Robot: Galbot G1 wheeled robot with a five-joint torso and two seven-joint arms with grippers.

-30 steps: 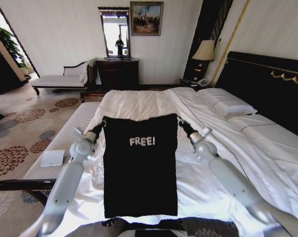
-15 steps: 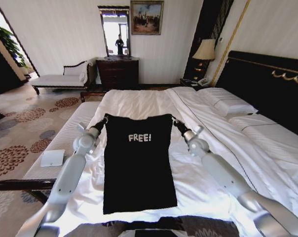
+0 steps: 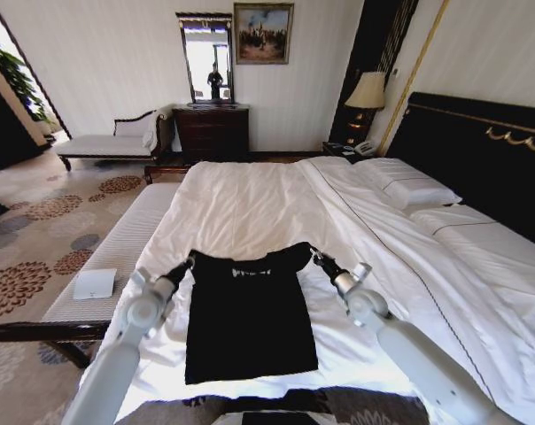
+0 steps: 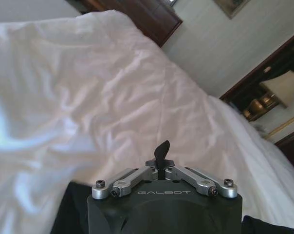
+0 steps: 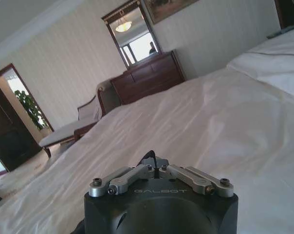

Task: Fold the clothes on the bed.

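Note:
The clothes, a black T-shirt [image 3: 250,323], lie mostly flat on the white sheet of the bed [image 3: 250,199], with the white chest lettering creased near the raised top edge. My left gripper [image 3: 189,262] is shut on the shirt's top left corner, low over the sheet. At the top right corner my right gripper [image 3: 314,257] is shut on the fabric too. In the left wrist view a tuft of black fabric [image 4: 162,148] sticks out from the left gripper [image 4: 161,162]. The right wrist view shows black fabric [image 5: 149,157] pinched in the right gripper [image 5: 154,165].
A pale bench [image 3: 117,257] runs along the bed's left side with a white flat object [image 3: 95,283] on it. Pillows [image 3: 409,186] and the dark headboard [image 3: 480,146] are to the right. A dresser [image 3: 212,131], chaise [image 3: 108,143] and lamp [image 3: 367,91] stand at the far wall.
Both grippers have come down and toward me with the shirt's top edge. The shirt, held up and hanging before, now lies down on the sheet.

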